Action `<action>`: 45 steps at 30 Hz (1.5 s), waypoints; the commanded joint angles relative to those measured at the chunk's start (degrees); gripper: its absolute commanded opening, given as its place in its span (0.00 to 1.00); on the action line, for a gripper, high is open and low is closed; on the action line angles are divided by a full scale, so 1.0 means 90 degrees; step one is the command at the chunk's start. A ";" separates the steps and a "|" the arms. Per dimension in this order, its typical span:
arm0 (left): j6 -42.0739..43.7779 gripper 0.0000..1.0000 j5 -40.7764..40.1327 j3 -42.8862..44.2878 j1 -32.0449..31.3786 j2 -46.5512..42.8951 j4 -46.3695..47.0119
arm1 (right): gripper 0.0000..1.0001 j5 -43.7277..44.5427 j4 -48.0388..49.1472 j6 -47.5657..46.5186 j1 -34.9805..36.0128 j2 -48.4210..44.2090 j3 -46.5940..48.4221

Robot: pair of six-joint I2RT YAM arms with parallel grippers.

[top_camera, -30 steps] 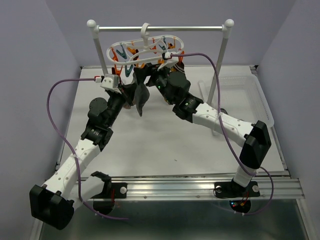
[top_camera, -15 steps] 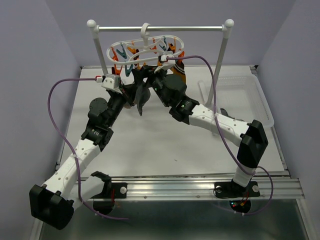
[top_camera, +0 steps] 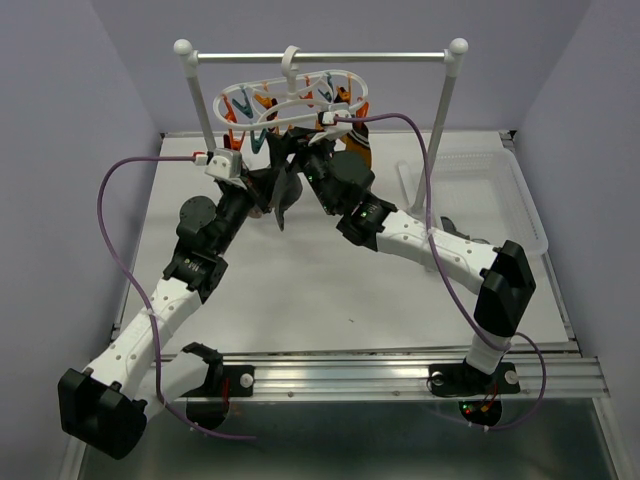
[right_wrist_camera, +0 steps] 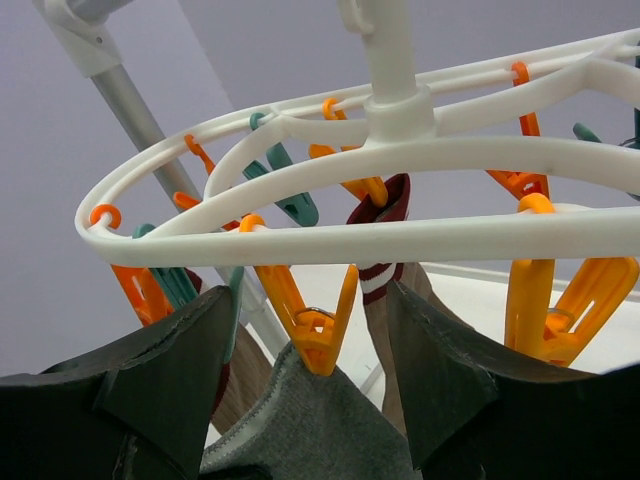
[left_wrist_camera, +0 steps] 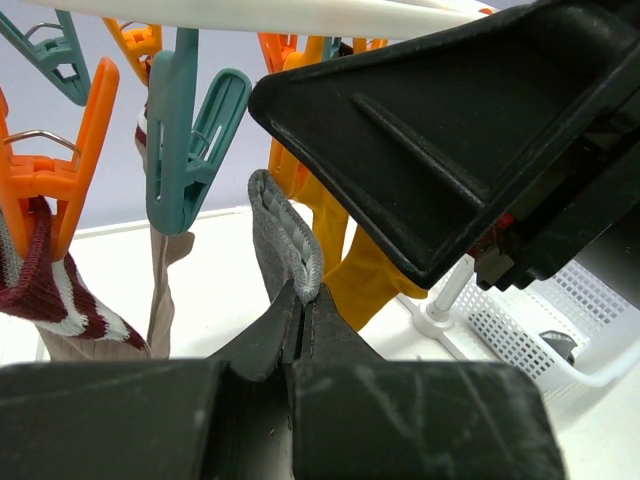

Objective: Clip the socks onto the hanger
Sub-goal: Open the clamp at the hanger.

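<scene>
Grey knit fills the pinch of the left gripper (left_wrist_camera: 300, 305): its jaws are clenched on the ribbed cuff of a grey sock (left_wrist_camera: 285, 235), which is held up off the desk (top_camera: 300, 290), just under the hanger (right_wrist_camera: 420, 235); the hanger's white oval ring hangs by its hook from the silver rail (top_camera: 320, 57) at the back of the desk. The right gripper (right_wrist_camera: 312, 310) is raised close beneath the ring with its fingers spread, one on either side of an orange clip (right_wrist_camera: 315, 335); a gap shows between each finger and the clip, so it grasps nothing. The grey sock's stitched edge comes up just below that clip's lower end; whether it sits inside the clip's mouth I cannot tell.

Other socks already hang from the ring: a maroon-and-white striped cuff (left_wrist_camera: 45, 295) is gripped by another orange clip (left_wrist_camera: 50, 170); a tan sock (left_wrist_camera: 165, 290) hangs from an orange clip behind a teal one (left_wrist_camera: 185, 140); a mustard sock (left_wrist_camera: 365, 270) hangs just behind the grey one.

A white basket (top_camera: 520, 190) sits on the desk to the right, well apart from the hanger; a purple cable (top_camera: 100, 210) loops out from the left wrist. Any lettering on the arms is too small to read.
</scene>
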 commanded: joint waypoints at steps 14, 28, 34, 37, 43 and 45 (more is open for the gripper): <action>0.0178 0.00 0.0085 0.0299 -0.0099 -0.0111 0.0491 | 0.63 0.0451 0.0767 -0.0251 0.0148 0.0000 0.0282; 0.0246 0.00 0.0085 0.0299 -0.0118 -0.0130 0.0481 | 0.38 0.0647 0.0826 -0.0388 0.0206 0.0039 0.0331; 0.0256 0.00 0.0085 0.0279 -0.0128 -0.0159 0.0481 | 0.26 0.0666 0.0855 -0.0437 0.0206 0.0020 0.0292; 0.0275 0.00 0.0115 0.0279 -0.0128 -0.0179 0.0491 | 0.25 0.0676 0.0855 -0.0466 0.0206 0.0000 0.0282; 0.0305 0.00 0.0076 0.0211 -0.0128 -0.0257 0.0481 | 0.12 0.0647 0.0855 -0.0603 0.0206 -0.0059 0.0214; 0.0305 0.00 0.0037 0.0172 -0.0128 -0.0296 0.0481 | 0.11 0.0647 0.0855 -0.0642 0.0206 -0.0088 0.0204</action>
